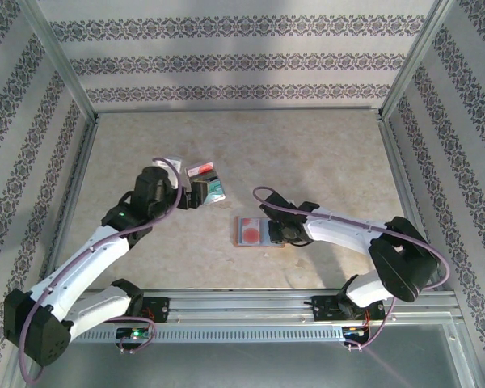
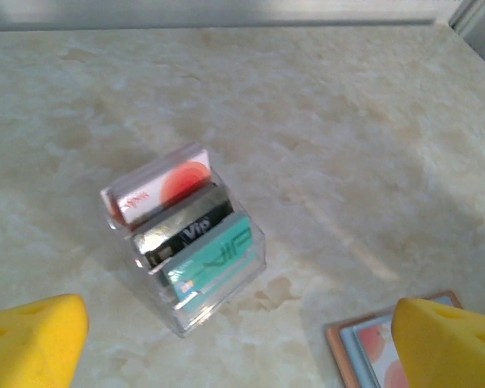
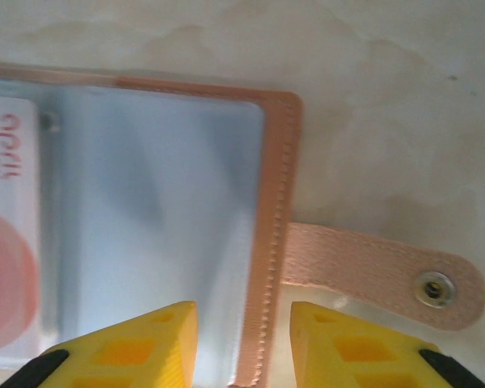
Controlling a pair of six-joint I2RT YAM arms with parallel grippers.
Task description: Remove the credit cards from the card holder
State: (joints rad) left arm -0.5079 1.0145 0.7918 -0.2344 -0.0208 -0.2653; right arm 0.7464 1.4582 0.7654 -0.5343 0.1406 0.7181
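The card holder (image 1: 259,232) lies open and flat on the table, reddish-brown (image 3: 268,202) with a grey-blue lining and a snap strap (image 3: 372,271) sticking out to the right. A white credit card with a red circle (image 3: 8,242) sits in its left side (image 1: 249,232). My right gripper (image 3: 244,323) points down over the holder's right half (image 1: 276,233), jaws partly open and straddling the stitched edge. My left gripper (image 2: 242,331) is wide open with nothing in it, hovering near three more credit cards: red-white (image 2: 158,187), dark (image 2: 186,230), teal (image 2: 214,259).
Those three cards stand in a clear tiered plastic stand (image 2: 190,319), which sits left of centre on the table (image 1: 206,182). Patterned walls and metal frame posts (image 1: 404,73) enclose the marbled table (image 1: 307,153). A rail (image 1: 242,307) runs along the near edge.
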